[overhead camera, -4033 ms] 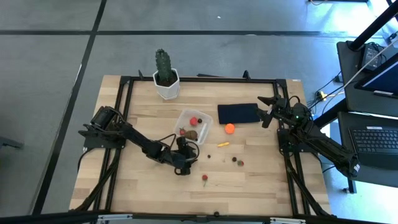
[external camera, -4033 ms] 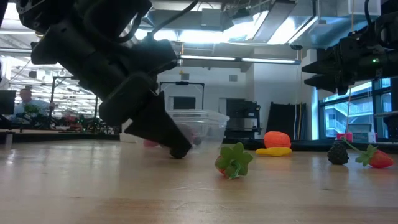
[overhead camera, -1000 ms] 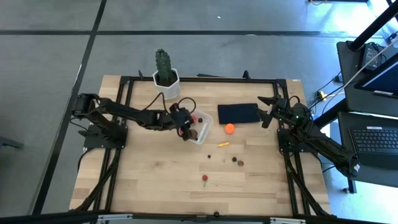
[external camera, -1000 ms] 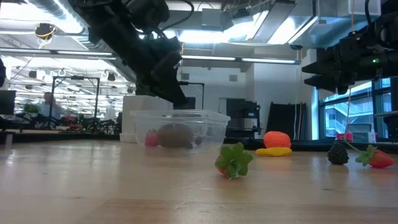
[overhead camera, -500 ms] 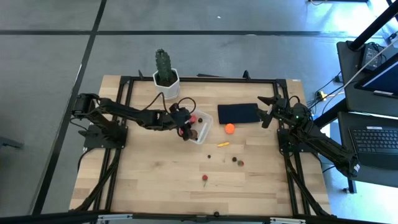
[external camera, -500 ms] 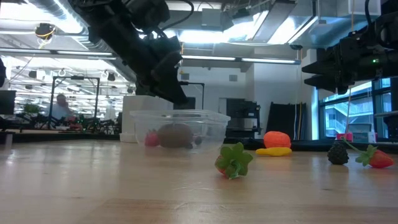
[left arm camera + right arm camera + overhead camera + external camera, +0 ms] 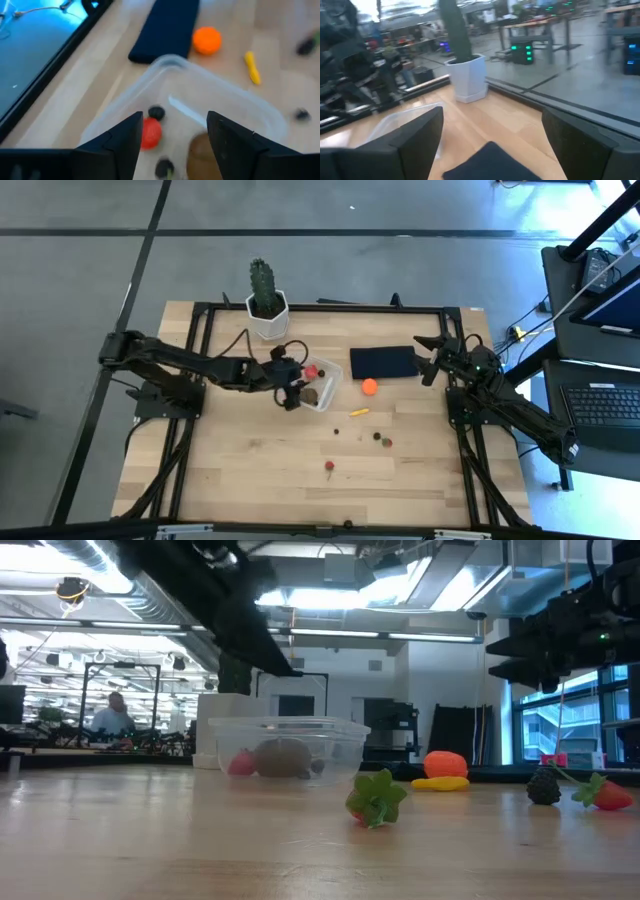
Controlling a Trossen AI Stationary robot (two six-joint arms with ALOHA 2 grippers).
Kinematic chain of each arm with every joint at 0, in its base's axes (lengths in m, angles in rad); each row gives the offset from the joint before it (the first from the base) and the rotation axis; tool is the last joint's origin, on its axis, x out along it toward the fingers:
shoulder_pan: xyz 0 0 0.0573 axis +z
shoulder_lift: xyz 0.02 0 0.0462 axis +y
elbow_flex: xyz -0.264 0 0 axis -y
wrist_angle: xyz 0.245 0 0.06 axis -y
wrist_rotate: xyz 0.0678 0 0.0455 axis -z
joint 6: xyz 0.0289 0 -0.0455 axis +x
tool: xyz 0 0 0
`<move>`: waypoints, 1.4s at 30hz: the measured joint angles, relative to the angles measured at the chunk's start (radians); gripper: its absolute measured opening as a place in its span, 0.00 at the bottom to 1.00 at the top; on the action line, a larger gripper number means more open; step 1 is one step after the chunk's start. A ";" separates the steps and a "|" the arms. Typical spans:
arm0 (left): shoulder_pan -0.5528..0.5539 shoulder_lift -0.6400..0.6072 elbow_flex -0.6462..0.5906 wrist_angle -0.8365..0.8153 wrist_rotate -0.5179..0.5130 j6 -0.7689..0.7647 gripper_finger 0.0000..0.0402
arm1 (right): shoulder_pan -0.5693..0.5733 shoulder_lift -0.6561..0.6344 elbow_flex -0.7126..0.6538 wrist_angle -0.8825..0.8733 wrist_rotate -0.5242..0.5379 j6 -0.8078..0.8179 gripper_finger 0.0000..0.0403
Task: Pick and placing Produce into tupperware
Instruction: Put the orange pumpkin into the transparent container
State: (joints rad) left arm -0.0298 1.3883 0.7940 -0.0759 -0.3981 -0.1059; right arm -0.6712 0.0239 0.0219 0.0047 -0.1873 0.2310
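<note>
The clear square tupperware [image 7: 313, 381] stands on the table's middle and holds a red piece [image 7: 150, 133], a brown lump [image 7: 202, 155] and two dark berries [image 7: 156, 112]. My left gripper [image 7: 292, 391] hangs open and empty above the tupperware's left side; the low view shows it [image 7: 268, 652] well above the rim. On the table lie an orange ball [image 7: 369, 387], a yellow sliver [image 7: 358, 412], dark berries [image 7: 377, 436] and a leafy strawberry [image 7: 328, 467]. My right gripper [image 7: 423, 361] waits open at the far right.
A flat dark navy rectangle [image 7: 383, 362] lies right of the tupperware, beside my right gripper. A green cactus in a white pot [image 7: 267, 305] stands at the far edge. A person [image 7: 113, 712] shows in the room behind. Bare wood lies toward the near edge.
My left gripper has risen from just above the tupperware's rim and moved toward the table's far edge. The tupperware and the pieces in it have stayed where they were.
</note>
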 joint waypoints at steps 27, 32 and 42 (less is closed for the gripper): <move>-0.223 -0.481 -0.785 0.858 0.003 -0.014 0.52 | 0.000 0.000 0.000 0.029 -0.087 0.031 0.84; -0.222 -0.488 -0.787 0.851 -0.002 0.000 0.52 | 0.000 0.000 0.000 0.029 -0.087 0.064 0.84; -0.221 -0.488 -0.787 0.849 -0.004 0.010 0.52 | 0.000 0.000 0.000 0.034 -0.063 0.236 0.92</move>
State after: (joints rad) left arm -0.2512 0.9005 0.0074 0.7731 -0.4019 -0.0959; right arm -0.6710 0.0242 0.0220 0.0383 -0.2508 0.4672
